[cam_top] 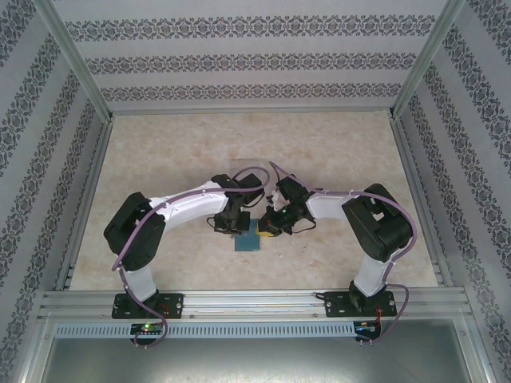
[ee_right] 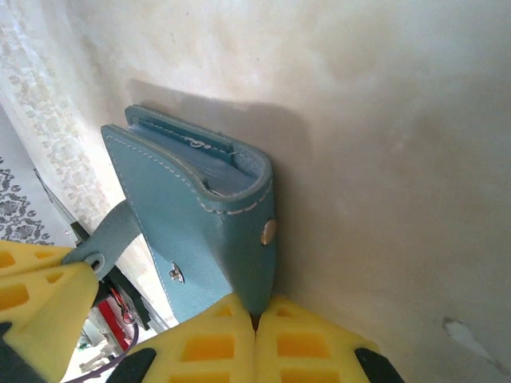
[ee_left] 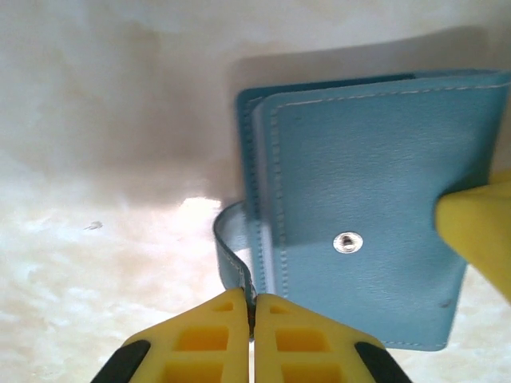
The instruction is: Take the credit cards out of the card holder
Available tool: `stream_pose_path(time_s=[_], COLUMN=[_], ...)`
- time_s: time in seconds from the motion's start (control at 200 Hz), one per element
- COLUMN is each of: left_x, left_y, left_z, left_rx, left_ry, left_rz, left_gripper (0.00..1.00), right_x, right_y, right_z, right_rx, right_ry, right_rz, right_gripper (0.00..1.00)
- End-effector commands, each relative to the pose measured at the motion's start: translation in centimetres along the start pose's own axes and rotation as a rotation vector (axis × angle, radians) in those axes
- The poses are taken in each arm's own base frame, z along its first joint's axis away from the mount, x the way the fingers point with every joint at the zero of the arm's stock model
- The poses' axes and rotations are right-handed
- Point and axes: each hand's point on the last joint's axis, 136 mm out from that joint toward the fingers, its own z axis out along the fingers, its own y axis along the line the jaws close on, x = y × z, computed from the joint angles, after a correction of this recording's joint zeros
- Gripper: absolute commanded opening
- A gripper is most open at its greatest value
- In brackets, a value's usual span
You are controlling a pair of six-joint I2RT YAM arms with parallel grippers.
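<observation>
I'm clamping left pincer [ee_left: 251,317] shut on strap tab [ee_left: 227,259], pads pressing together at tab's end. Tab is curling from my tips up to card holder [ee_left: 367,183], which is sitting closed just beyond, slightly right, snap stud [ee_left: 347,242] facing wrist camera. I'm pinching right pincer [ee_right: 255,317] shut at folded spine of card holder's cover, partway along its right side. Can't tell whether card holder is resting flat or lifting off table [ee_right: 383,120]. Top view: both pincers converging on card holder, mid-table, well apart from patterned walls [cam_top: 239,64].
</observation>
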Motion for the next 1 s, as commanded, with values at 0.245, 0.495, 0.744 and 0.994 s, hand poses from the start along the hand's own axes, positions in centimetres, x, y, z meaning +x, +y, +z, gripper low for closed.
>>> stream_pose_path(time_s=[0.245,0.495,0.744,0.994], left_x=[-0.5,-0.6,-1.1,-0.7], left_y=[-0.1,0.0,0.2,0.4], left_z=[-0.7,0.6,1.2,2.4], left_rx=[0.297,0.359,0.442,0.54], left_ry=[-0.009,0.012,0.004,0.01], left_rz=[-0.059,-0.077,-0.105,-0.145], left_gripper=[0.3,0.3,0.15,0.08], right_x=[0.0,-0.1,0.1,-0.1], right_y=[-1.0,-0.4,-0.5,-0.2], right_z=[-1.2,-1.0,-1.1,-2.7], right_rx=[0.129,0.154,0.222,0.393], right_ry=[-0.033,-0.042,-0.056,-0.107], right_rz=[-0.003,-0.012,-0.02,-0.062], right_gripper=[0.14,0.18,0.25,0.45])
